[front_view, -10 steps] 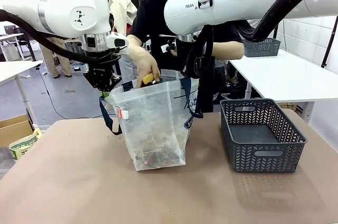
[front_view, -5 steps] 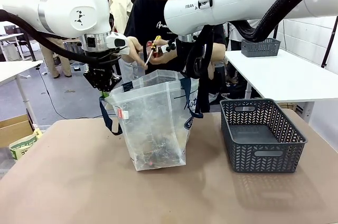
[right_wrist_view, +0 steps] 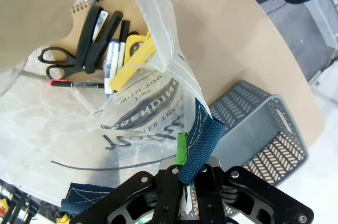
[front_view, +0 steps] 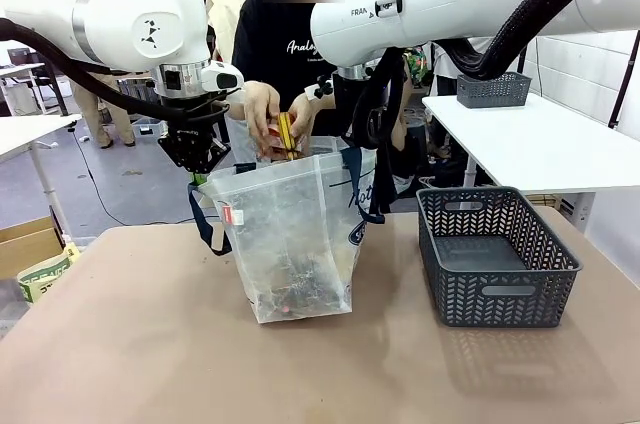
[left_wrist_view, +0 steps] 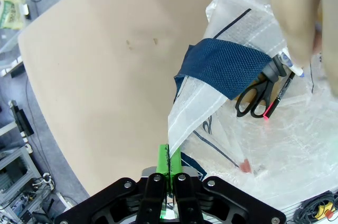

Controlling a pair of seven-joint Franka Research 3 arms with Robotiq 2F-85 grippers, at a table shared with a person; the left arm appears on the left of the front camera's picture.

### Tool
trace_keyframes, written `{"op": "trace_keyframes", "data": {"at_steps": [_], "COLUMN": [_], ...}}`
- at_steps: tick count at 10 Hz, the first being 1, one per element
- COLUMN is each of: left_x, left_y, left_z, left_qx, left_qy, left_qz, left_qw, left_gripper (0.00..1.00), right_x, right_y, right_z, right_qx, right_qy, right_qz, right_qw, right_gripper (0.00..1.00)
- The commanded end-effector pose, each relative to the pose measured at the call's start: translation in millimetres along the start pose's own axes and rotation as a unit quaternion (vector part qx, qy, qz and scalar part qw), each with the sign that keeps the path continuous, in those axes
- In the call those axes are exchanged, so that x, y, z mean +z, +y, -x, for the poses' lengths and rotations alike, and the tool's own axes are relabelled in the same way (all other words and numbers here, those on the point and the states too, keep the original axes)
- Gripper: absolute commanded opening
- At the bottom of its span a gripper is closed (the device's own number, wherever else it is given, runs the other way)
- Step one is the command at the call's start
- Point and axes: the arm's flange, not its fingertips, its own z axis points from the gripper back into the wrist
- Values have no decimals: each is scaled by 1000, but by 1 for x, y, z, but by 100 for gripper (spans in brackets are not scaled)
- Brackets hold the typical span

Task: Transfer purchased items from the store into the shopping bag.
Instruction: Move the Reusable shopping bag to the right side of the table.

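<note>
A translucent whitish plastic tote bag (front_view: 295, 234) with navy strap handles is held open on the tan table (front_view: 130, 344). Its rim is pinched between the pressed-together green pads of the left gripper (left_wrist_view: 169, 154), with a navy strap (left_wrist_view: 224, 65) just beyond the fingertips. The right gripper (right_wrist_view: 184, 155) is clamped on the opposite rim and its strap. Beyond the right fingers, inside the bag, black-handled scissors (right_wrist_view: 76, 60), a tan spiral notebook (right_wrist_view: 119, 7) and a yellow cutter (right_wrist_view: 132, 65) are seen. A yellow-and-red item (front_view: 283, 134) is held over the bag's mouth by the person's hands (front_view: 262, 109). A dark grey slotted plastic basket (right_wrist_view: 264, 155) stands beside the right fingers.
</note>
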Motion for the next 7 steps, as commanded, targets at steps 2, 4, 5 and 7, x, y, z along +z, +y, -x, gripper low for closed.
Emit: {"op": "trace_keyframes", "data": {"at_steps": [2, 4, 5, 7], "left_x": [1, 1, 1, 1], "left_y": [1, 1, 1, 1], "left_z": [1, 1, 1, 1], "left_qx": [0, 0, 0, 0], "left_qy": [0, 0, 0, 0], "left_qz": [-3, -3, -3, -3], "left_qw": [1000, 1000, 1000, 1000], "left_gripper": [0, 0, 0, 0], "right_x": [0, 0, 0, 0], "right_y": [-1, -1, -1, -1], "right_z": [1, 1, 1, 1], "right_qx": [-4, -4, -4, -4], "right_qy": [0, 0, 0, 0], "right_qz": [1, 1, 1, 1], "right_qw": [1000, 1000, 1000, 1000], "right_gripper": [0, 0, 0, 0]}}
